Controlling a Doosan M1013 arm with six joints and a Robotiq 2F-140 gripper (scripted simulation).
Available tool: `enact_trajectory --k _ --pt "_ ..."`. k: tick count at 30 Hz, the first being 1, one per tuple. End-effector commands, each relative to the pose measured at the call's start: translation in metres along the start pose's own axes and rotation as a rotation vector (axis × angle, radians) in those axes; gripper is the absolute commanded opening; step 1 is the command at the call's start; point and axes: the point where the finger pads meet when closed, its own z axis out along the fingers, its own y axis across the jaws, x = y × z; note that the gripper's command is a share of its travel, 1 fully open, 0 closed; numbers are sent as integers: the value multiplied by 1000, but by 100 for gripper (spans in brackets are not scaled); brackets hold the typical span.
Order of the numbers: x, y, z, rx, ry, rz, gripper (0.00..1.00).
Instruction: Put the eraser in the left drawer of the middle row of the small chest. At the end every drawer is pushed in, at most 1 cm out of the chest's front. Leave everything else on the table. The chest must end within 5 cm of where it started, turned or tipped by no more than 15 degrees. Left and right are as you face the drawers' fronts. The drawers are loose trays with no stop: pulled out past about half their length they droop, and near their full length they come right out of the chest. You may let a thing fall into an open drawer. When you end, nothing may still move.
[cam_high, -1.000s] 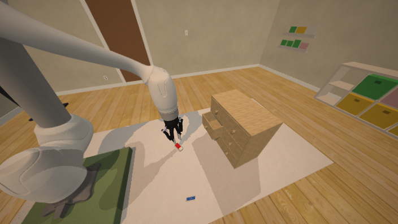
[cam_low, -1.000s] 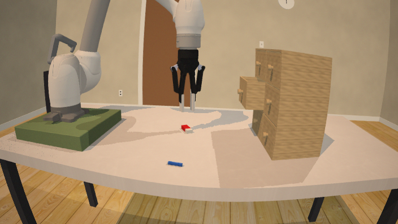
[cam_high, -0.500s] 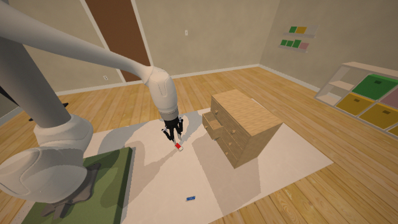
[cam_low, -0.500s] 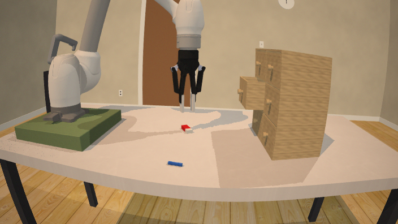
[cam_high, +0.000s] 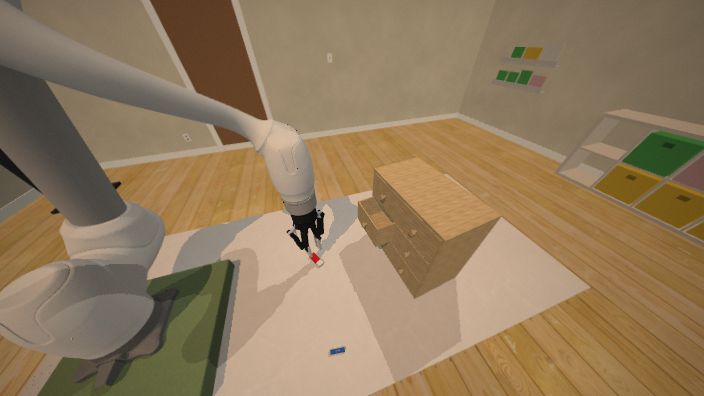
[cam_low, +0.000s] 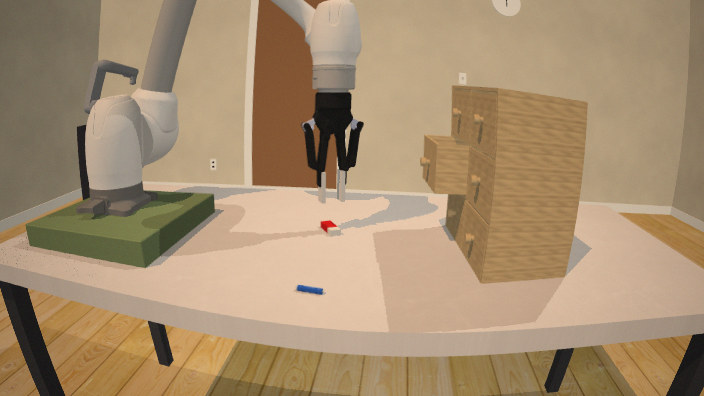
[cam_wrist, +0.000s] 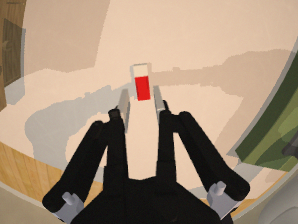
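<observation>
The eraser (cam_high: 316, 259) (cam_low: 330, 228) (cam_wrist: 142, 86), red with a white end, lies flat on the table. My gripper (cam_high: 314, 249) (cam_low: 332, 201) (cam_wrist: 141, 95) points down above it, fingers a little apart with nothing between them. In the wrist view the eraser shows between and just beyond the fingertips. The chest (cam_high: 435, 200) (cam_low: 535, 185) stands upright to the right, fronts toward the robot. Its left middle drawer (cam_high: 377, 222) (cam_low: 450, 165) is pulled partly out and looks level. The other visible drawers are in. Part of the open drawer's inside is hidden.
A small blue object (cam_high: 337, 351) (cam_low: 310, 289) lies on the table (cam_high: 290, 320) (cam_low: 240, 295) nearer the top and exterior views. The robot's base stands on a green block (cam_high: 207, 300) (cam_low: 100, 230) at the left. The open drawer juts out toward the gripper's side.
</observation>
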Motion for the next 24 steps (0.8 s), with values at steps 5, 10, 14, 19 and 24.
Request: enact_trajectory --k 5,10,14,19,24 --pt "-1 1 18 -3 2 -1 23" --pt "-1 1 31 -3 2 -1 23" --pt "-1 1 39 -3 2 -1 23" --pt "-1 1 43 -3 2 -1 23" --pt "-1 1 46 -3 2 -1 23"
